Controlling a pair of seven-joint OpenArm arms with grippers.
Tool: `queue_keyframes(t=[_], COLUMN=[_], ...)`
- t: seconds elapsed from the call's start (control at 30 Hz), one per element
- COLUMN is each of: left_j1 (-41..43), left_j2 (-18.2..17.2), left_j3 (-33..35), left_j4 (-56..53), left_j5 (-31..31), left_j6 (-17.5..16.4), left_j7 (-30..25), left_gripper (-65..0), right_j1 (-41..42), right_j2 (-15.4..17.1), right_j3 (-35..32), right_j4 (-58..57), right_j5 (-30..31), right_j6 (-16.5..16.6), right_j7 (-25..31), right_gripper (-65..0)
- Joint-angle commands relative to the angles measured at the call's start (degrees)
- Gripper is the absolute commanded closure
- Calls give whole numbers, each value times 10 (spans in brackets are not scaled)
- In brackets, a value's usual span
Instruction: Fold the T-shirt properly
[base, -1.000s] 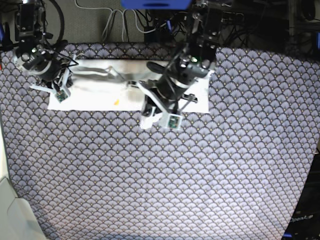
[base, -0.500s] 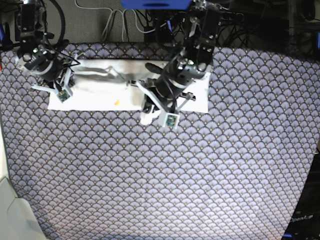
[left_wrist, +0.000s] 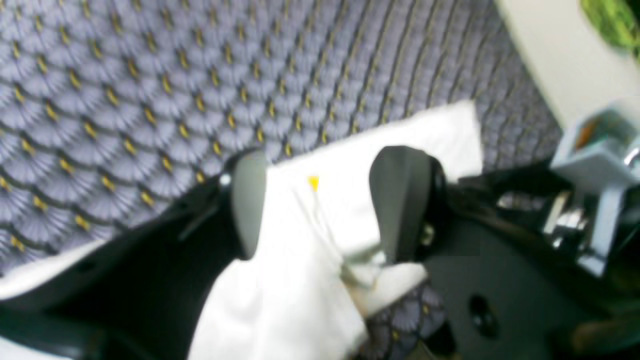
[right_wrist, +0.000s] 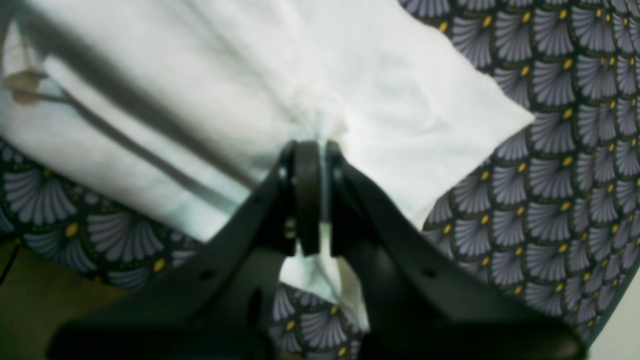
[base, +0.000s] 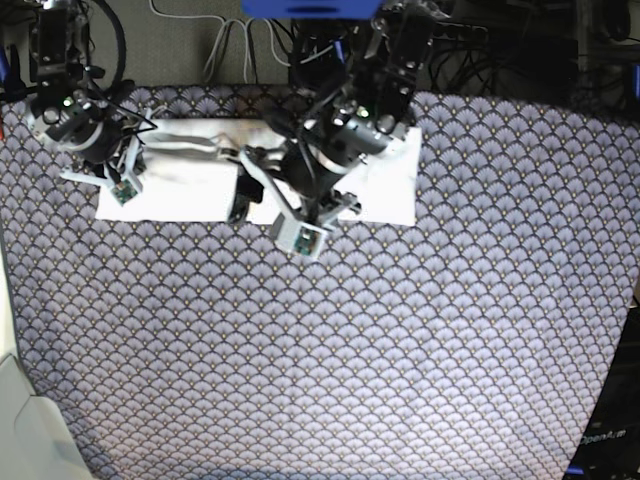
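The left arm (base: 330, 150) has swung toward the right arm, jaws wide, hiding the T-shirt (base: 385, 185) middle (right jaws pinch cloth).

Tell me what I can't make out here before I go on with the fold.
- T-shirt print: base view shows only white cloth; the left arm covers its middle.
- Left gripper: left wrist view is blurred; its open jaws straddle cloth, but contact can't be told.
- Right gripper: right wrist view shows it shut on cloth; how many layers are pinched is hidden by the jaws.
- Base view: the right arm hides the shirt's edge there.
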Motion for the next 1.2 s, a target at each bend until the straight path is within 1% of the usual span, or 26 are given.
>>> queue_keyframes(t=[0.0,0.07,0.17,0.2,0.27,0.3,0.33,0.37,0.47,0.6,0.7,0.77,0.8,0.93,1.0,1.07,1.17], left_j1=[-5,-4,-2,0,2,2,7,16,26,26,22,14,14,15,15,15,14], left_j2=[6,4,-16,-23,-34,-42,-48,-55,-70,-74,-74,-74,-74,-74,-74,-74,-74], left_j3=[-1,-1,-24,-32,-52,-65,-76,-90,-131,-161,-173,-173,-172,-172,-172,-172,-173], left_j4=[22,40,39,36,24,17,9,3,-15,-47,-84,-101,-106,-101,-98,-97,-97], left_j5=[-4,-1,-3,-3,-1,-3,-3,-3,-3,-1,-2,-3,-3,-3,-3,-3,-3], left_j6=[-2,-2,-2,-2,-2,-2,-2,-2,-2,-2,-2,-2,-2,-2,-3,-5,-6], left_j7=[-9,-9,-9,-9,-8,-8,-8,-8,-8,-8,-8,-8,-8,-8,-8,-8,-8], left_gripper=[-322,-293,-204,-156,-25,0,0,-20,-3,-9,-10,-22,-42,-191,-249,-282,-301], right_j1=[2,2,2,2,2,2,2,2,2,2,2,2,2,1,1,2,2], right_j2=[8,8,8,8,8,8,8,8,8,9,9,9,9,10,18,20,17], right_j3=[3,3,3,3,3,3,3,3,6,5,8,8,8,9,10,15,52], right_j4=[8,8,8,8,8,9,10,10,11,12,12,12,12,12,13,13,13], right_j5=[2,2,2,2,2,2,2,2,3,3,3,3,3,3,6,6,7], right_j6=[-1,-1,-1,-1,-1,-1,-1,-1,-1,-1,-1,-1,-1,-1,-1,-1,-1], right_j7=[8,8,8,8,9,9,9,8,7,7,7,7,7,7,7,6,6], right_gripper=[0,0,0,0,0,0,0,0,0,-6,-65,-126,-161,-286,-330,-348,-349])
